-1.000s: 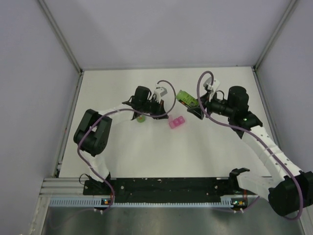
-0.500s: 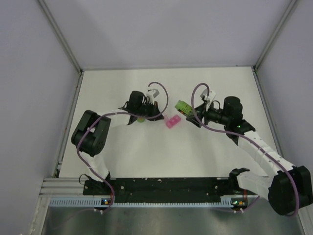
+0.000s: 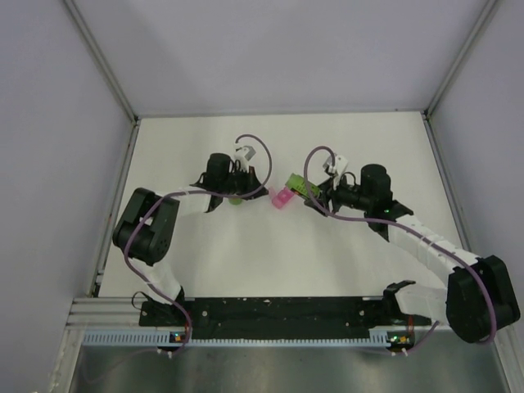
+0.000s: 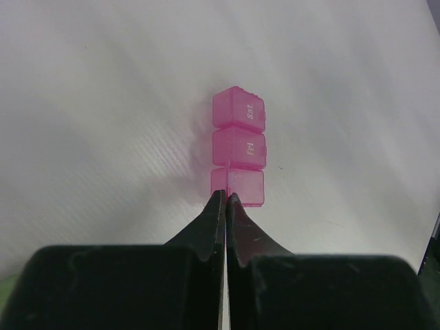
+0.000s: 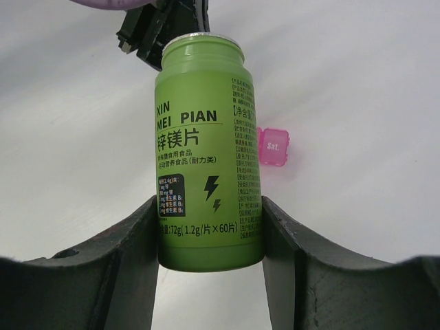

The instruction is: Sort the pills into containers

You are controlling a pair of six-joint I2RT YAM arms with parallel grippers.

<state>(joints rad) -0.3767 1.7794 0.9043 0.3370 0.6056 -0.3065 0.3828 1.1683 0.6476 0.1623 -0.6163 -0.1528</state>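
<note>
Pill box has one lid open (contents unseen); left gripper closed; right gripper clamps bottle.

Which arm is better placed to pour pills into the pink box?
Right: right gripper holds the green bottle beside the pill box; left gripper is shut, tips at its end.

The green bottle label says "XIN MEI PIAN" with 锌镁片 right under it. Lower down it reads "72g(1.2g/片×60片)", and there are two black lightning bolts (the fine print in the side column is too tiny for me). The pink pill box lids read "Sat" and "Fri"; I can't read the third lid.
</note>
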